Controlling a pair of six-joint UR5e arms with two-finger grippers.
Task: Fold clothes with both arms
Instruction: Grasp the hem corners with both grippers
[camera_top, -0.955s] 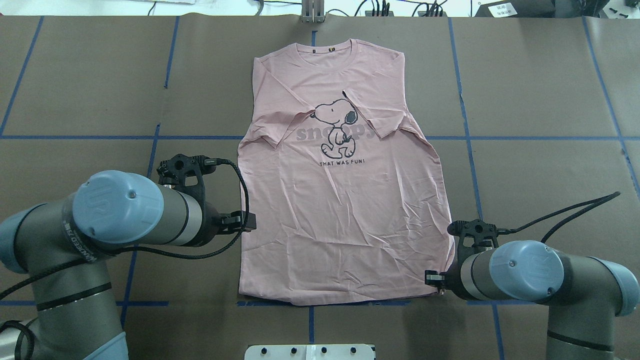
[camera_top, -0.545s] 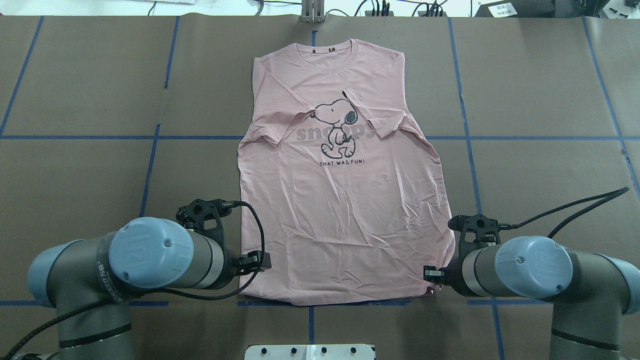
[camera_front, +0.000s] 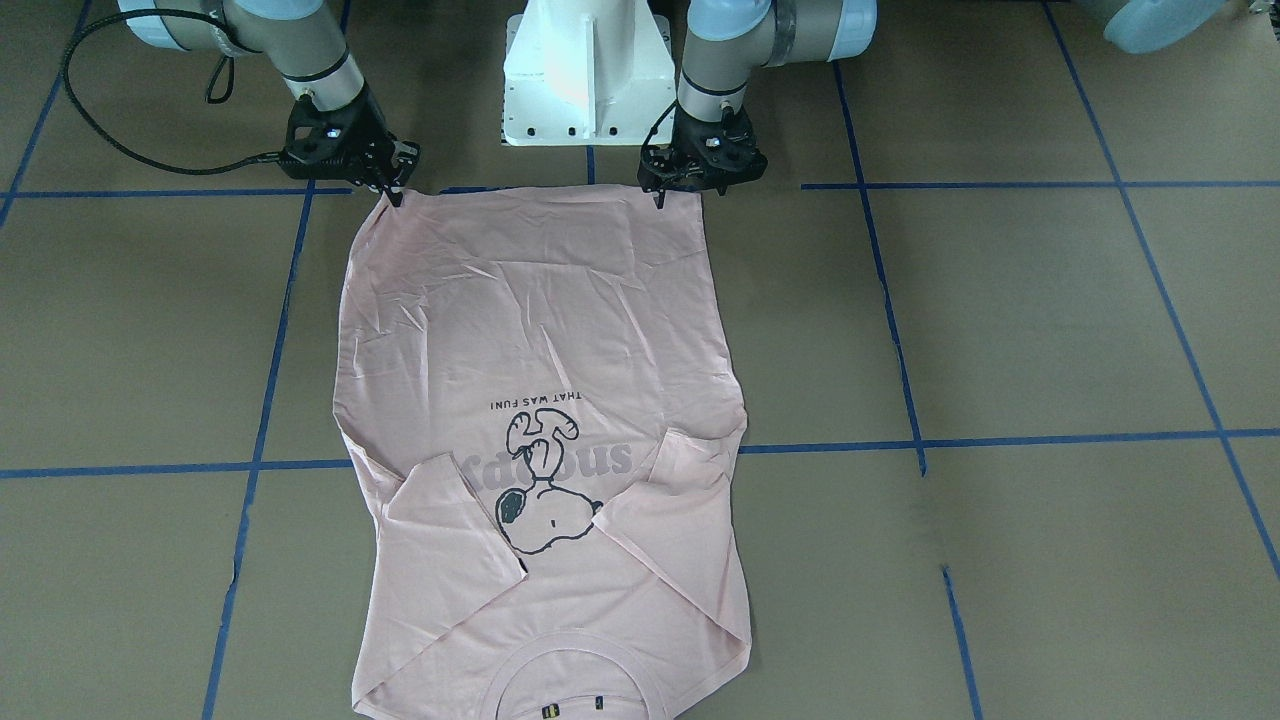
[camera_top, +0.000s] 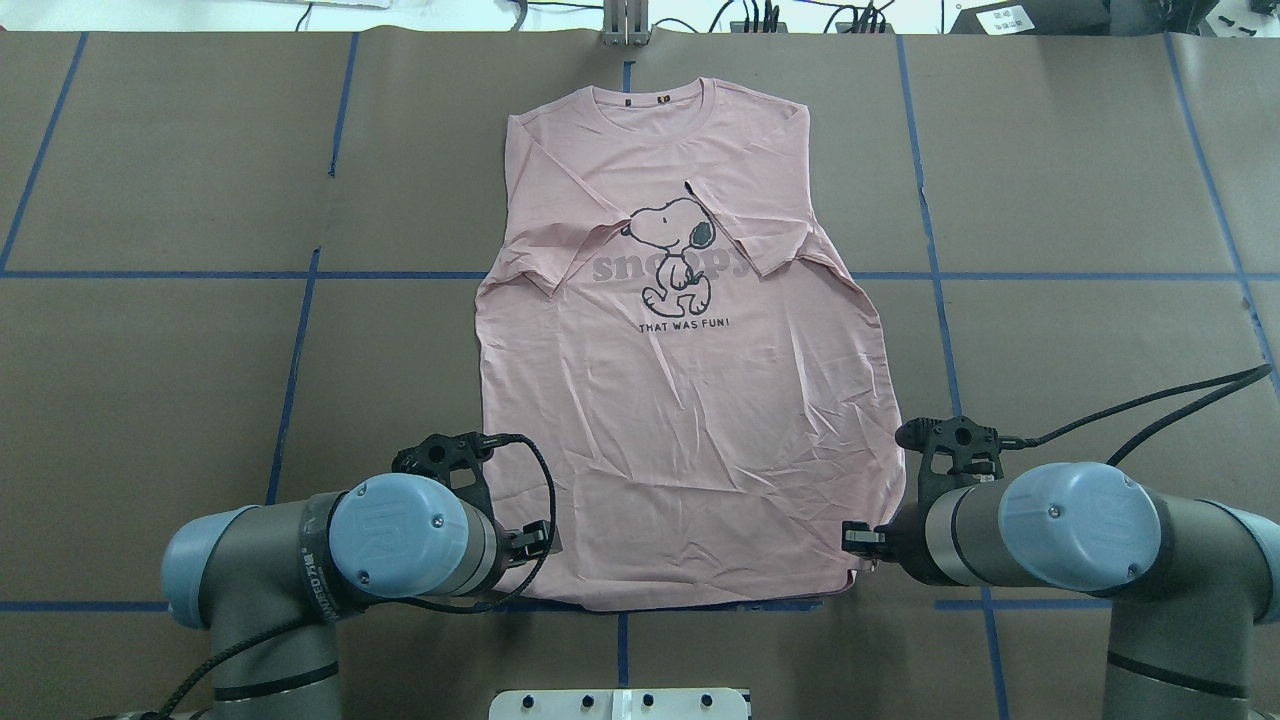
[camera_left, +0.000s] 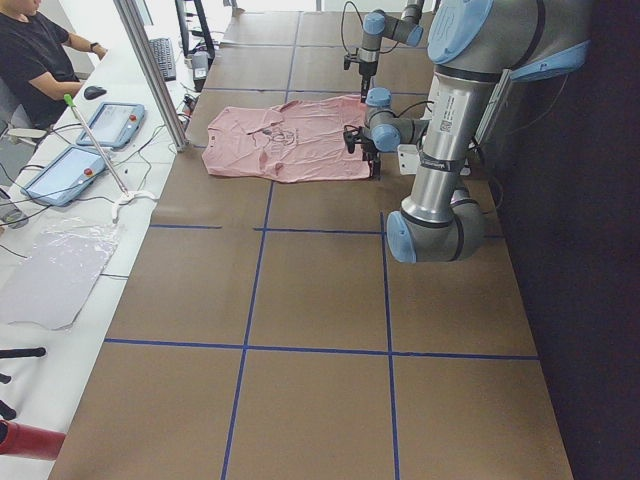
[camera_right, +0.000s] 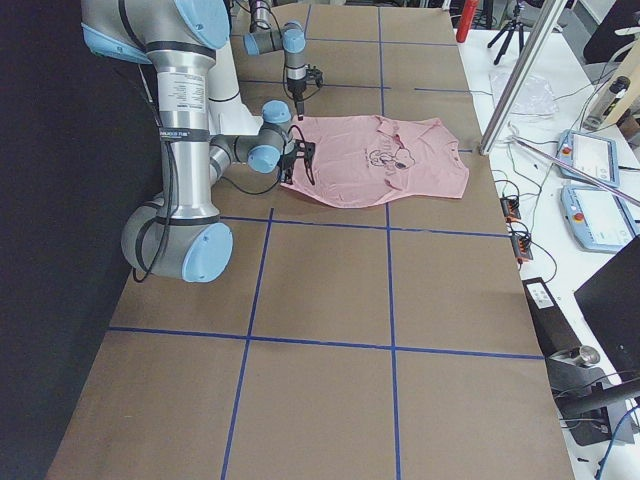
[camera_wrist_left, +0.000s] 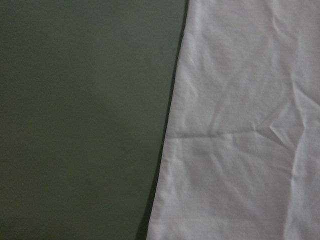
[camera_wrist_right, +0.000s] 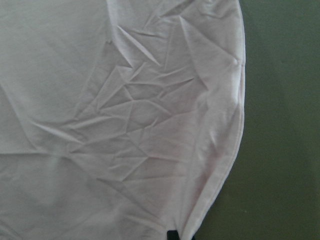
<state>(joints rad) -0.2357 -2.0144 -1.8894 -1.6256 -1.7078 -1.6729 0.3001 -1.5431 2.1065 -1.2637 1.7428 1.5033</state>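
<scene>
The pale pink T-shirt (camera_top: 690, 420) lies flat and face up, neck at the far side, both sleeves folded in over the Snoopy print (camera_top: 675, 255). My left gripper (camera_top: 540, 540) hangs over the near-left hem corner, seen from the front (camera_front: 662, 195); its wrist view shows only the shirt's side edge (camera_wrist_left: 172, 125) and no fingertips, so it looks open. My right gripper (camera_top: 858, 540) sits at the near-right hem corner (camera_front: 392, 188). A black fingertip (camera_wrist_right: 172, 235) meets the hem there, and the cloth bunches toward it.
Brown table cover (camera_top: 1080, 180) with blue tape lines surrounds the shirt. The white pedestal base (camera_front: 585, 80) stands just behind the hem. A seated person (camera_left: 35, 60) and tablets (camera_left: 110, 125) are at a side bench beyond the table's far edge.
My left arm has swung back toward the robot along the shirt's left edge, down to the hem corner. The right gripper crept slightly forward, and the right hem corner shifted inward with it.
</scene>
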